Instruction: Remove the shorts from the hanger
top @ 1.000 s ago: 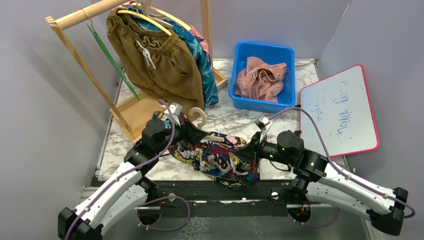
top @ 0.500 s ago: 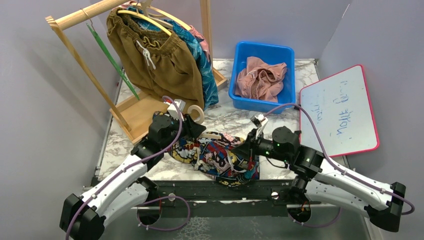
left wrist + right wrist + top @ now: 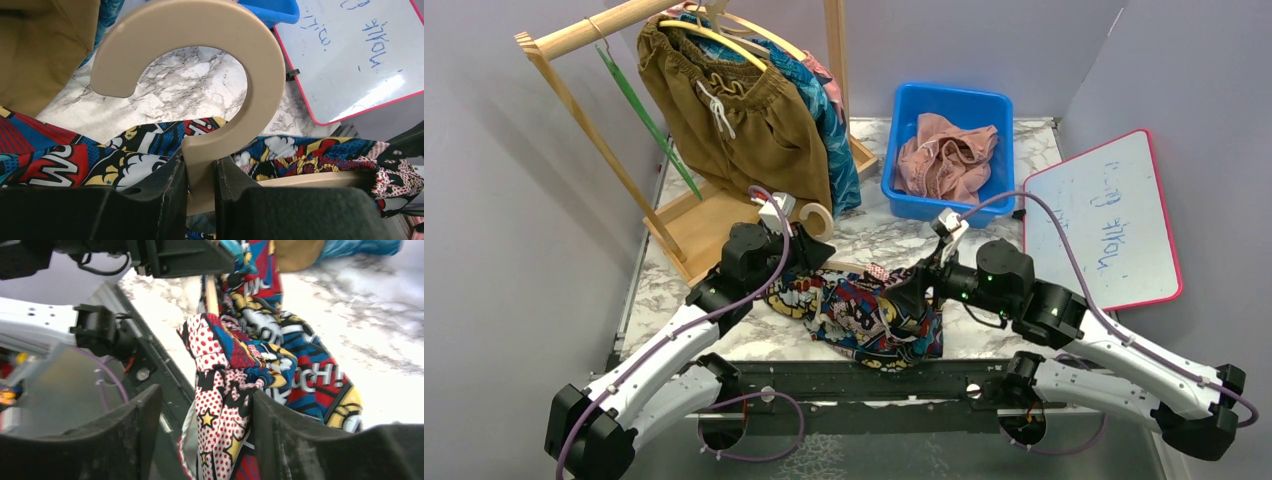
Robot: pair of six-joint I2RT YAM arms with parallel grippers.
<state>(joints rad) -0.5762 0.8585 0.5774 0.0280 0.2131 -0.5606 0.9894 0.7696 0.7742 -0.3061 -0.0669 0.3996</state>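
Centrally, comic shorts (image 3: 864, 318): crumpled on marble table (image 3: 879, 240), lower middle of top view, between the two arms, one end bunched and lifted toward the right. Beige hanger (image 3: 260, 65): hook upright just above the print, bar running sideways into the fabric at right of left wrist view. Left gripper (image 3: 200, 167): clamped on the hanger neck just below the hook, dark fingers (image 3: 165, 192) pressed to either side of it. Right gripper (image 3: 202, 405): jaws apart, red-dotted and starred end of the comic shorts hanging between them, cloth touching the finger at right of that view, clear of the one at left. Wooden rack (image 3: 584, 32): upper left of top view, base tray on the table. Brown shorts (image 3: 744, 130): hung from the rack on a yellow hanger, white drawstring at front. Teal shorts (image 3: 836, 135): hung just behind the brown pair, more patterned cloth partly hidden behind. Green hanger (image 3: 649, 120): bare, dangling from the rail at left of the brown shorts. Blue bin (image 3: 944, 211): upper middle, right of the rack. Pink shorts (image 3: 944, 155): heaped inside the bin. Whiteboard (image 3: 1104, 220): pink-edged, tilted, right side of top view, blue scrawl not legible.
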